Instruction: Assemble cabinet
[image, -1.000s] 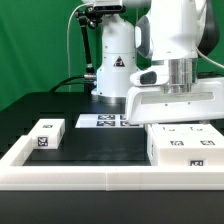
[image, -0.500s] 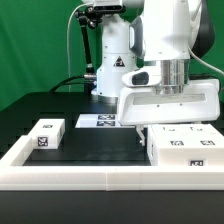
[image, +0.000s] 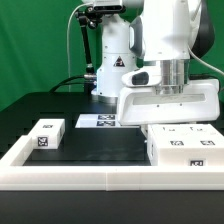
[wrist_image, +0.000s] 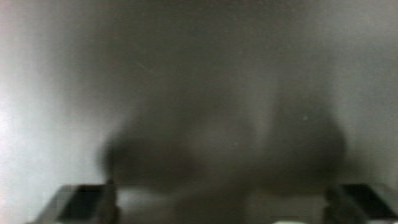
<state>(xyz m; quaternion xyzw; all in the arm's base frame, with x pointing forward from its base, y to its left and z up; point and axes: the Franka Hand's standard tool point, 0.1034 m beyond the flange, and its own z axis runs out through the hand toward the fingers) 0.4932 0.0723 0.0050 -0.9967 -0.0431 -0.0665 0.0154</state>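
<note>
The cabinet's large white shell, with tags on its front, lies at the exterior view's right. My gripper hangs straight down over its back edge. A pale finger shows at the shell's left end. In the wrist view a blurred white surface fills the picture very close up. The gripper has its two dark fingertips far apart on either side of it. Whether they press on the shell is not visible. A small white drawer block with a tag lies alone at the left.
The marker board lies flat at the middle back, in front of the arm's base. A long low white border rail runs along the front edge and up the left side. Black tabletop lies between the block and the shell.
The gripper has shifted a little to the left over the shell. The pale finger at the shell's left end has moved inward toward it.
</note>
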